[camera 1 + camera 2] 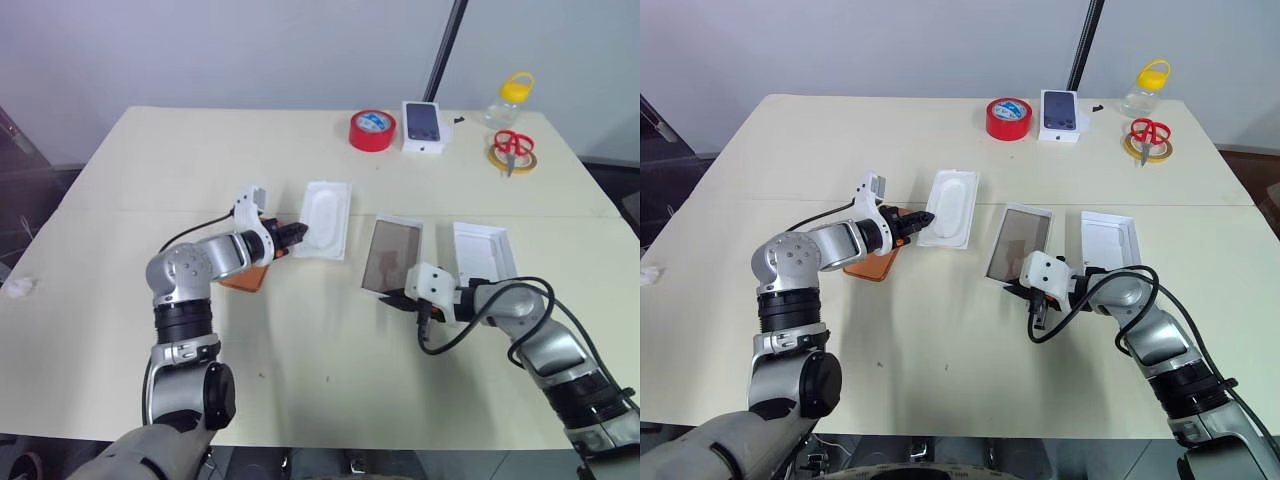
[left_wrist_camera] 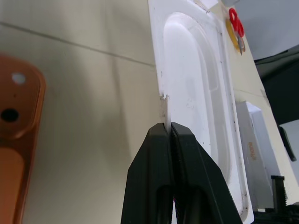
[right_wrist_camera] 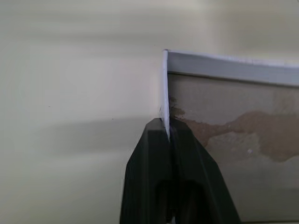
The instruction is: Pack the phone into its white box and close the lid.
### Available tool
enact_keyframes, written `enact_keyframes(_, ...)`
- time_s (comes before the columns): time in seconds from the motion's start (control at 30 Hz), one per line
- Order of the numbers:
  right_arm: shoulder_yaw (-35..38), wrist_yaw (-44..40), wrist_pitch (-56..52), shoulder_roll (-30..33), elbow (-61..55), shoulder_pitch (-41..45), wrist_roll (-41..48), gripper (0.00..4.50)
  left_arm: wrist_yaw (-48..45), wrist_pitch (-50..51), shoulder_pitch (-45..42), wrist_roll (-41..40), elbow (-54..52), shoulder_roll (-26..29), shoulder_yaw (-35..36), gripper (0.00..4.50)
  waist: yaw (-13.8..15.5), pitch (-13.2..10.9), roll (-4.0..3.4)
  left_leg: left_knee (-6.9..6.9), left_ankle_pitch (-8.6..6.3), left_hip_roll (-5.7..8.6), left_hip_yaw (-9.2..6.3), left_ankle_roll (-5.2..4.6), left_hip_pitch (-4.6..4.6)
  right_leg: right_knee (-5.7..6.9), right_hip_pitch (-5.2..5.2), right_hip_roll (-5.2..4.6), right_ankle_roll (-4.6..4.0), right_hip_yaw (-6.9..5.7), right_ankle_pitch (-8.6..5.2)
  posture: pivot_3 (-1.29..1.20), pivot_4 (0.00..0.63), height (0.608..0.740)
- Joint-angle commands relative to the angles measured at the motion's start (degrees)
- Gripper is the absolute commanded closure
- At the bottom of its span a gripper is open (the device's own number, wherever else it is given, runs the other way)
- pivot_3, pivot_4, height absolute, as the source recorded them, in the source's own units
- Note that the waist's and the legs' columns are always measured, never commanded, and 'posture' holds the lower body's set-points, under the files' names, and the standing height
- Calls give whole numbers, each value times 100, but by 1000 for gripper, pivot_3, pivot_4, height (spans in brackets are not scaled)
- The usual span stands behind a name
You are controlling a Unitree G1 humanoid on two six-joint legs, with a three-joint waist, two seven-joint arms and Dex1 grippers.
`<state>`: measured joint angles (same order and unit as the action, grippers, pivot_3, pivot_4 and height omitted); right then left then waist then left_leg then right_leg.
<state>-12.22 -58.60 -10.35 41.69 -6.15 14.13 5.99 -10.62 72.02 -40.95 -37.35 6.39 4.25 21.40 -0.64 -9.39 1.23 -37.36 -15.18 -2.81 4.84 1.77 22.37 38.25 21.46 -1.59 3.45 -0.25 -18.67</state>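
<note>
Nearest me, the left end effector point(image 1: 297, 236) is clamped on the edge of the white insert point(image 1: 326, 219), I reckon to keep it clear of the tray. The phone point(image 1: 246, 277) lies back up on the surface point(image 1: 320, 350), just under that arm, waiting. Right end effector point(image 1: 396, 300) pinches the near wall of the white box point(image 1: 392, 255), prob. to steady it. The lid point(image 1: 484, 250) sits just beside it, open side up. No readable writing on anything.

Left pincer point(image 1: 298, 235) clamped; right pincer point(image 1: 392, 297) clamped, both low.
</note>
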Motion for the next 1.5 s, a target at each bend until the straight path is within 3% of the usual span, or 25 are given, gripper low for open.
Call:
enact_keyframes(0.03,-37,-169,147,17,-732,-139,165,4486,116,182,-178,-285,-351,-131,70,4500,-1,-1,1,1,0,0,0,0,1,-1,1,0,0,0,0,0,150,740)
enact_keyframes(0.23,-239,-79,98,-90,-946,-364,-3,4486,447,591,-78,-527,-765,-453,255,4500,-4,-6,10,0,0,1,0,0,1,-3,-1,-2,1,0,0,0,150,740)
enact_keyframes(0.37,-202,82,13,-213,-968,-389,24,3169,674,895,248,-620,-1251,-714,254,4500,-19,-6,10,1,0,0,0,0,0,-3,-1,-2,1,0,0,0,150,740)
enact_keyframes(0.47,35,152,-147,-126,-1066,-432,137,1507,801,1109,394,-679,-1518,-846,320,4500,-7,-7,11,1,0,0,-2,1,0,-2,-1,-1,0,0,0,0,150,740)
enact_keyframes(0.5,217,173,-144,-42,-1112,-473,201,1134,841,1213,454,-696,-1619,-880,332,4500,-7,-7,11,1,0,0,-2,1,0,-1,-1,-1,0,0,0,0,150,740)
enact_keyframes(0.63,1606,-268,-100,653,-959,-1206,911,1134,923,1571,770,-786,-2014,-1146,304,4500,48,-8,12,2,-3,7,-4,-5,2,-11,-6,-6,3,-1,-1,0,150,740)
enact_keyframes(0.8,2219,-431,229,990,-445,-1423,1026,1134,879,1901,994,-771,-2249,-1263,161,4500,-16,-14,23,2,-7,6,-4,-11,2,-15,-8,-1,3,0,-1,0,150,740)
enact_keyframes(1.37,1949,-78,550,663,-47,-825,817,1134,720,1652,1068,-454,-2133,-1350,-191,4500,7,-14,22,7,5,7,-7,-2,3,-14,-5,2,0,1,1,0,150,740)
enact_keyframes(1.4,1935,-65,553,650,-57,-809,810,1096,701,1641,1052,-460,-2116,-1358,-215,3880,5,-14,22,7,5,7,-7,-2,2,-14,-5,3,0,1,1,0,150,740)
enact_keyframes(1.47,1915,-48,546,628,-71,-769,808,1096,730,1644,1024,-401,-2128,-1323,-274,3165,-1,-14,22,7,5,6,-8,-2,2,-13,-5,3,0,1,1,0,150,740)
enact_keyframes(1.5,1911,-35,535,614,-73,-745,816,1096,744,1647,1018,-372,-2139,-1295,-295,2574,-6,-14,22,7,5,6,-7,-2,1,-13,-5,3,0,1,1,0,150,740)
